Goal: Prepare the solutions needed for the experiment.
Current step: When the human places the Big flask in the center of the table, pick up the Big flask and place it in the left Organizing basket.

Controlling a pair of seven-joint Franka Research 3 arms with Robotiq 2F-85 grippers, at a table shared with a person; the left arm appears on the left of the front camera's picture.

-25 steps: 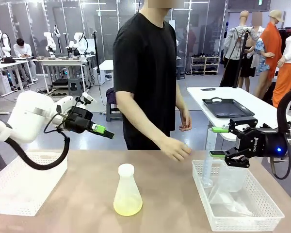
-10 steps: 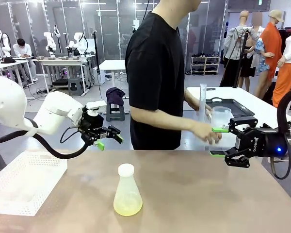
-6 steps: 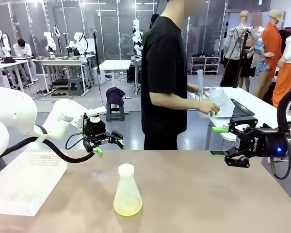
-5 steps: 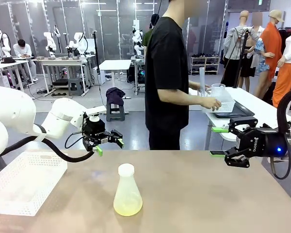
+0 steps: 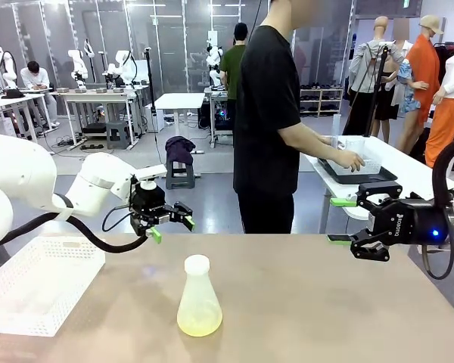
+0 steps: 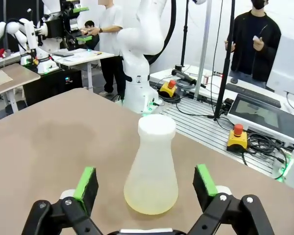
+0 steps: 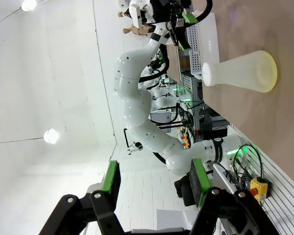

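A frosted conical flask [image 5: 198,299] stands upright in the middle of the brown table, with a little pale yellow-green solution [image 5: 199,325] at its bottom. The left wrist view has the flask [image 6: 152,166] ahead between my fingers, the solution [image 6: 151,202] low inside it. In the right wrist view the flask [image 7: 241,72] only looks sideways, far off. My left gripper [image 5: 170,224] hovers open above the table's far left edge, apart from the flask. My right gripper [image 5: 339,221] hangs open at the right, holding nothing.
A white mesh basket [image 5: 38,283] sits at the table's left end. The person [image 5: 268,113] stands turned away behind the table, hands at a black tray [image 5: 356,170] on a white table beyond, setting down clear labware.
The person has carried the basket of clear labware off my table and turned to the white table behind. My left gripper swung down toward the table's far edge. The right gripper stayed still.
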